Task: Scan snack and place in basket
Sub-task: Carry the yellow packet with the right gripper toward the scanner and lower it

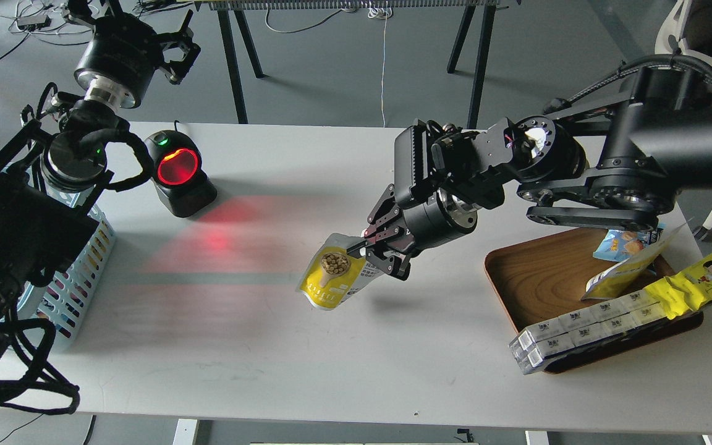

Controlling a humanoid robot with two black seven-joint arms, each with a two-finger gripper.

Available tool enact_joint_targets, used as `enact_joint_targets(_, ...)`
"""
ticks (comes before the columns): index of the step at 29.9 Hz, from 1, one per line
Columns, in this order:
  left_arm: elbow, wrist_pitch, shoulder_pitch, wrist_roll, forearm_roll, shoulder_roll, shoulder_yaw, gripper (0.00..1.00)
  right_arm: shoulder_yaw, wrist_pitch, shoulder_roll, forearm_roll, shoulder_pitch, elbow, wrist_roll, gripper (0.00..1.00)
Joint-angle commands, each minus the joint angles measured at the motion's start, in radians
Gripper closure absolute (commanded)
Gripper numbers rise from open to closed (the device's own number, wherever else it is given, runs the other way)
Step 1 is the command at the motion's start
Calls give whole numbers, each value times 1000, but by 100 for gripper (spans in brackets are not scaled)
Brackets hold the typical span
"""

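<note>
The white table [282,346] takes up most of the scene, and everything else can be placed against the glowing scanner [178,173] standing near its far left part.

The right arm [640,161] reaches in from the far side of the table opposite the scanner, stretching back toward it. The left arm [34,204] rises just beside the scanner, on its left, and its left gripper [173,52] hangs above and behind the scanner, over the floor beyond the table edge; its fingers stand apart with nothing between them.

The basket [81,290], light blue with lattice sides, sits at the table's left edge, nearer to us than the scanner and largely hidden behind the left arm. The wooden tray [535,272] lies well away to the scanner's right, carrying a long yellow packet [696,284], a row of small white boxes [578,330] and a light blue bag [625,244].

The right gripper [371,247] is between the scanner and the tray, clamped on the top edge of the snack [331,278]. The pouch hangs tilted above the tabletop, its yellow face with the nugget picture visible, in front of and right of the scanner, beside the red glow [223,238] the scanner throws on the table.
</note>
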Motion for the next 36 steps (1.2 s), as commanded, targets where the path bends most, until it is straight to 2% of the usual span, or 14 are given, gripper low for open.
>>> enact_joint_targets(1, 0, -3, 1, 0, 0, -1, -2, 0, 1, 0, 27, 1, -1, -35, 0, 100)
enact_joint_targets(12, 1, -4, 3, 0, 0, 1, 0, 0, 8, 0, 80, 17, -12, -70, 0, 100)
enact_joint_targets(36, 0, -7, 6, 1, 0, 2, 0, 0, -1, 0, 83, 41, -12, -78, 0, 96)
